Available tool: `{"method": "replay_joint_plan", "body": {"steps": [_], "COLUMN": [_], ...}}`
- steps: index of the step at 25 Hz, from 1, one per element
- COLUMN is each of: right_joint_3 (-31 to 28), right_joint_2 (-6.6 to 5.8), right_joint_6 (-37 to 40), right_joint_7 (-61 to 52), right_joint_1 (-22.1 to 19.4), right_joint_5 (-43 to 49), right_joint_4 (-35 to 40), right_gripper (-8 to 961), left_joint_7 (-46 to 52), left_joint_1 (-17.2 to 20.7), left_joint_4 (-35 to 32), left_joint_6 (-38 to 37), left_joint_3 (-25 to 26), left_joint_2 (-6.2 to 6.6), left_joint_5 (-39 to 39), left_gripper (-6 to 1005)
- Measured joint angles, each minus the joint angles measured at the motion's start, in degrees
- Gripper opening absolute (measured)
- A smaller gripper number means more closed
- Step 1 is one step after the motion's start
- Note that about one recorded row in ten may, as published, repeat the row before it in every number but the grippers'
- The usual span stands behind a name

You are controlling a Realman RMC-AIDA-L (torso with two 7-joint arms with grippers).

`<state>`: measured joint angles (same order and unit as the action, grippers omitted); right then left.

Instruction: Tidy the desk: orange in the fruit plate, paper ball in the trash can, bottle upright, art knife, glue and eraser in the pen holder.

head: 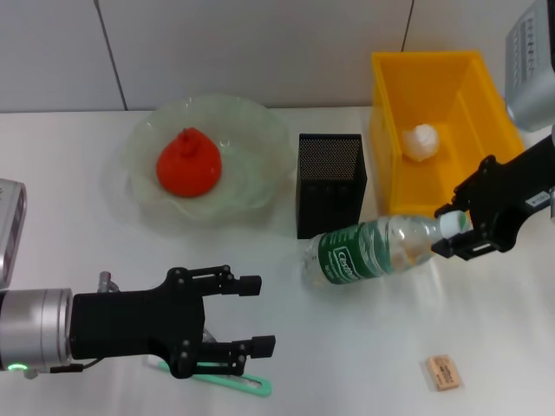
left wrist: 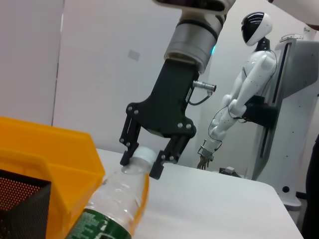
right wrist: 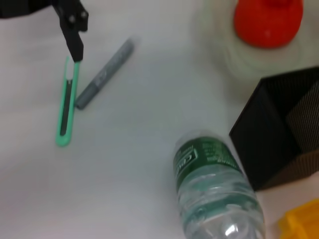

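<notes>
The clear bottle (head: 373,247) with a green label is held tilted in front of the black mesh pen holder (head: 331,184). My right gripper (head: 452,229) is shut on its white cap; the left wrist view shows its fingers (left wrist: 162,162) clamped around the cap (left wrist: 141,156). My left gripper (head: 258,315) is open and empty, low over the green art knife (head: 234,379). The grey glue stick (right wrist: 104,74) lies beside the art knife (right wrist: 67,107). The eraser (head: 443,372) lies at the front right. The orange (head: 188,162) sits in the glass fruit plate (head: 251,143). The paper ball (head: 422,141) is in the yellow trash bin (head: 468,87).
The pen holder stands between the plate and the yellow bin, close behind the bottle. A white wall runs behind the table. The table's front edge is out of view below the art knife and eraser.
</notes>
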<state>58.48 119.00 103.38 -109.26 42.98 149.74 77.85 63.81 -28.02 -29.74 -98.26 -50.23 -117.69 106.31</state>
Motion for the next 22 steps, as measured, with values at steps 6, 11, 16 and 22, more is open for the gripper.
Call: {"method": "replay_joint_plan", "body": {"steps": [6,11,16,22], "right_joint_3": [-1.41,-2.17,-2.70,-3.95], "right_joint_2": [0.03,-0.01,-0.02,0.02], "right_joint_6": [-0.11,-0.56,-1.24,-1.99], "right_joint_7": [1.17,1.97,2.97,4.26], "right_joint_1": [-0.01,-0.14,-0.79,-1.61], "right_joint_5": [-2.54,-4.76,-7.52,-11.11], "right_joint_4": [1.31,1.76,1.99,2.21], "right_gripper": [437,438,438,438], "left_joint_7": [0.03,0.23,0.31,0.36], "left_joint_1": [-0.02,-0.02,-0.08,-0.11], "left_joint_4": [-0.49,-0.61,-0.60,-0.59], "left_joint_6": [-0.07,-0.09,-0.10,-0.10], "left_joint_3": [0.05,0.04,0.04,0.04], "left_joint_2": [0.07,0.04,0.05,0.09], "left_joint_5": [-0.16,-0.20,-0.24,-0.24], "left_gripper": [769,769,769,768]}}
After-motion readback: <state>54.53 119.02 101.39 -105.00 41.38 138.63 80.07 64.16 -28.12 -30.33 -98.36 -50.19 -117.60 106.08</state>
